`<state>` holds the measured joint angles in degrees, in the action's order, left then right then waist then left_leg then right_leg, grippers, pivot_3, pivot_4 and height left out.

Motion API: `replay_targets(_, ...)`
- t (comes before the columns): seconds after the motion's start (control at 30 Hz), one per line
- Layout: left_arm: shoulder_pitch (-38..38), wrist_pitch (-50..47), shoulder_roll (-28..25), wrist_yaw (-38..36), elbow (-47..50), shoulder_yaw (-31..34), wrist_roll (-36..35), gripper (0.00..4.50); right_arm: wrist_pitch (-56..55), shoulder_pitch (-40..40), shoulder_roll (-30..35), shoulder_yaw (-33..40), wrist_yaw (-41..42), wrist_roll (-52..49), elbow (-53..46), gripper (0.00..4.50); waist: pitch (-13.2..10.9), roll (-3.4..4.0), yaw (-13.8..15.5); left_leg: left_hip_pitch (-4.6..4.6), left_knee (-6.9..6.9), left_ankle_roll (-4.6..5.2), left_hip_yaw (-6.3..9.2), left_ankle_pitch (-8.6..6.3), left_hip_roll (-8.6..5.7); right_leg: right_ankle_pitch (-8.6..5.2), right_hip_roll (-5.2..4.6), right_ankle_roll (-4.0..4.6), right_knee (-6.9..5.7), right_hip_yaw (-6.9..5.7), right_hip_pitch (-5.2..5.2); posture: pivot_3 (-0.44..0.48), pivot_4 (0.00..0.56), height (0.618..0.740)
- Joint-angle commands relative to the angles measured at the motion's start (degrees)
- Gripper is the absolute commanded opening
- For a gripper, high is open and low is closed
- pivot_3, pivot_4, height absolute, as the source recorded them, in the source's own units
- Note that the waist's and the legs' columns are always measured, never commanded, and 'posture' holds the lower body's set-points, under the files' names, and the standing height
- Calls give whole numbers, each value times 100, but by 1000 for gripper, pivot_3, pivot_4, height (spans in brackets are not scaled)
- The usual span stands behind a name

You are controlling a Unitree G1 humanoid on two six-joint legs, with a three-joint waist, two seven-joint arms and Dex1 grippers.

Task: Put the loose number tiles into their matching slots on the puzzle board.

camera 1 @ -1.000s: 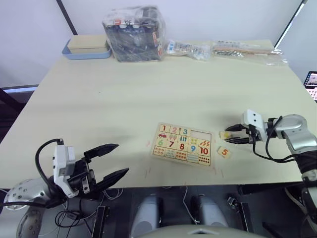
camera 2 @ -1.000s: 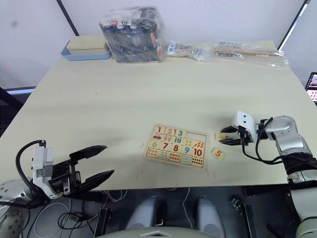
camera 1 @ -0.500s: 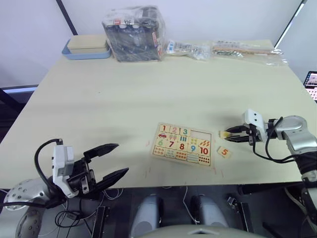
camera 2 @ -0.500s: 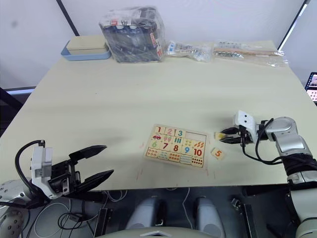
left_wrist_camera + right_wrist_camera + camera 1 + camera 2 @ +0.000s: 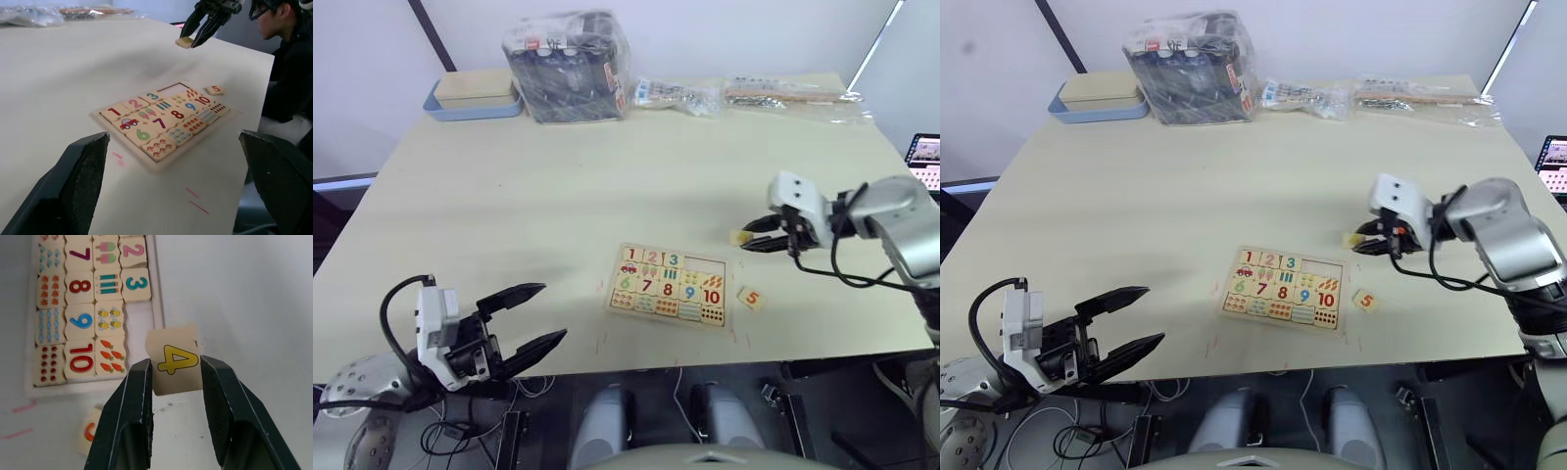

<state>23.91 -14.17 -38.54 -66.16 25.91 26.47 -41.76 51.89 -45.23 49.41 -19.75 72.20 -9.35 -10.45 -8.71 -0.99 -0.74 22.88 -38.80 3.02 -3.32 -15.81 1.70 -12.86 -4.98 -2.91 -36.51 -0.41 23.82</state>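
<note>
Puzzle board (image 5: 671, 285): 1, 2, 3 seated in top row; two slots (image 5: 138, 323) apparently bare. Right pincer (image 5: 172, 377) clamps 4 tile (image 5: 174, 361) above worktop (image 5: 558, 196), beside board. 5 tile (image 5: 751, 298) loose. Left pincer (image 5: 530, 324) gapes, empty.

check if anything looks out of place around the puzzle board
The 5 tile lies loose on the table beside the puzzle board. The right pincer holds the 4 tile in the air; two top-row slots are empty.
</note>
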Motion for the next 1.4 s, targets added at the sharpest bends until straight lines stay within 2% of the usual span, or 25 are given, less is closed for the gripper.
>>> replay_targets(0.03, -50, 133, 30, -25, 52, 128, -134, 4500, 1136, -595, -29, -626, 20, -46, -324, 881, 0, 0, 18, 5, 10, 0, 2, 0, -2, 1, -19, 1, 11, -33, 0, 0, 150, 740)
replay_targets(0.3, 34, 152, 61, -141, 95, 270, -345, 4500, 1645, -1057, -472, -1403, -528, 101, -239, 881, -1, 1, -13, 23, 49, -7, 6, 2, -10, 5, -41, 5, 66, -90, 5, 0, 150, 740)
replay_targets(0.67, 252, 59, 3, -50, 292, 358, -389, 4500, 1592, -1233, -807, -2120, -880, 239, -67, 881, -2, 4, -11, 63, 37, -9, 60, 4, -31, 6, -65, 4, 66, -180, 12, 0, 150, 740)
replay_targets(1.4, 326, -34, -67, 135, 465, 379, -437, 4500, 1776, -1229, -1212, -2231, -1237, 180, 132, 881, -1, 3, -9, 75, 30, -33, 78, 21, -36, 12, -7, -7, 62, -190, 8, 0, 150, 740)
